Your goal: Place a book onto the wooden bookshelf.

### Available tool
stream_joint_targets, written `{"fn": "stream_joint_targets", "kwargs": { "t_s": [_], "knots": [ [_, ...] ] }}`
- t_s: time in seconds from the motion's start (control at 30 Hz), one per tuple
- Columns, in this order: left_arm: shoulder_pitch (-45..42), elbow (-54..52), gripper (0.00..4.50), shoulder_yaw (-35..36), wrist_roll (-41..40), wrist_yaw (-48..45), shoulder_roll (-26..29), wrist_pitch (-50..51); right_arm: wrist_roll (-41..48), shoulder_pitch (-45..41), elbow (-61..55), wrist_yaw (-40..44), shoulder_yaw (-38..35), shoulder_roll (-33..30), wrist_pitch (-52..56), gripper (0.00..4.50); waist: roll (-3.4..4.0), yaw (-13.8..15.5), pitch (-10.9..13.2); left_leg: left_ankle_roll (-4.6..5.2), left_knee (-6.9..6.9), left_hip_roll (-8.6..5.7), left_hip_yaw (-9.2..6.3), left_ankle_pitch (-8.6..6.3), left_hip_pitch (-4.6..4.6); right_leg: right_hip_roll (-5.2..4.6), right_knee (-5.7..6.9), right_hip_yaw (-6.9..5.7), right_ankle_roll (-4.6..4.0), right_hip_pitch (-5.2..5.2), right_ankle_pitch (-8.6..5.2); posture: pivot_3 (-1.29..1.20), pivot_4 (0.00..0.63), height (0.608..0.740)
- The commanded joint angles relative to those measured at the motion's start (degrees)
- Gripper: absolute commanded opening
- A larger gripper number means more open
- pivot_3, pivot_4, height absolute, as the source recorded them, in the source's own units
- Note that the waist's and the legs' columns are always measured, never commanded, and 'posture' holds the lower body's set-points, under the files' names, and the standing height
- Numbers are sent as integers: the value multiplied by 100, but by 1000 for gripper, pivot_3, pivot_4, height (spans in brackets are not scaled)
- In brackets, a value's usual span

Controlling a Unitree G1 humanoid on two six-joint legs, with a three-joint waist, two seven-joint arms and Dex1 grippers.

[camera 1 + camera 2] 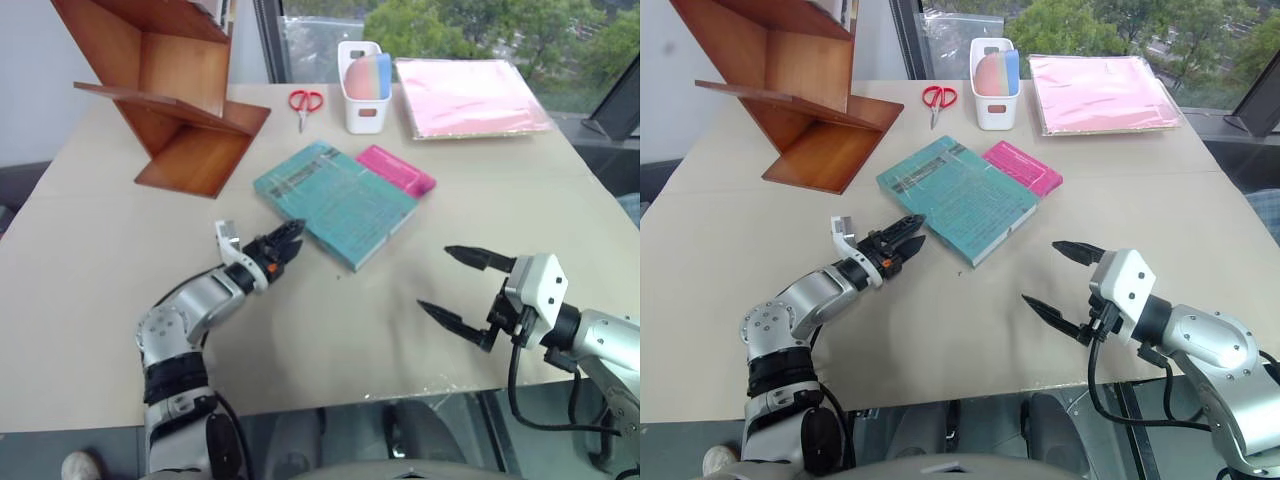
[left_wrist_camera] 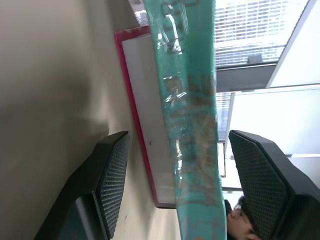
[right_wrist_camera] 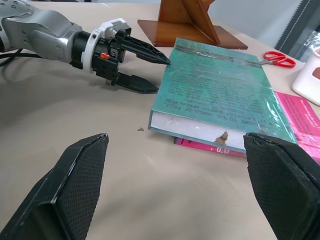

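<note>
Left eye view first: the wooden bookshelf (image 1: 170, 95) stands at the table's (image 1: 90, 290) far left, well apart from the book (image 1: 335, 200), which lies flat mid-table with one edge resting over a pink book (image 1: 398, 170). That overlap props it slightly, which probably explains why the left gripper (image 1: 287, 243), fingers apart, comes in level at the middle of the spine edge. The right gripper (image 1: 462, 285) waits wide open to the right, nothing in it. Its wrist view shows the left fingers bracketing that edge, one above the cover, one beside the edge; the left wrist view adds the glossy wrapped spine between the pads.
</note>
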Motion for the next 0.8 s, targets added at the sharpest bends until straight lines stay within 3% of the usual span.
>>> {"fn": "stream_joint_targets", "kwargs": {
  "t_s": [0.03,0.33,0.6,0.8],
  "knots": [
    [-187,229,3432,-82,84,-341,74,-22,39,-23,-213,-58,-31,-79,-43,4424,0,-2,0,0,0,-1,-1,0,0,0,-2,-1,0,1,0,0,150,740],
    [-724,1069,3432,-168,612,-1057,109,-98,30,115,-465,-247,-52,-146,72,4424,0,5,0,0,0,-3,-10,0,-1,-2,-6,-9,0,5,0,0,150,740],
    [-845,1254,3432,-136,771,-1159,-22,-37,55,448,-717,-406,-120,-168,124,4424,0,6,0,0,0,-4,-14,0,-2,-4,-7,-14,0,7,0,0,150,740],
    [-786,1449,715,-55,959,-1421,109,-49,47,565,-801,-446,-129,-161,90,4500,2,-4,-2,0,0,-5,-17,0,0,-5,-8,-18,0,10,0,0,150,740]
  ]
}}
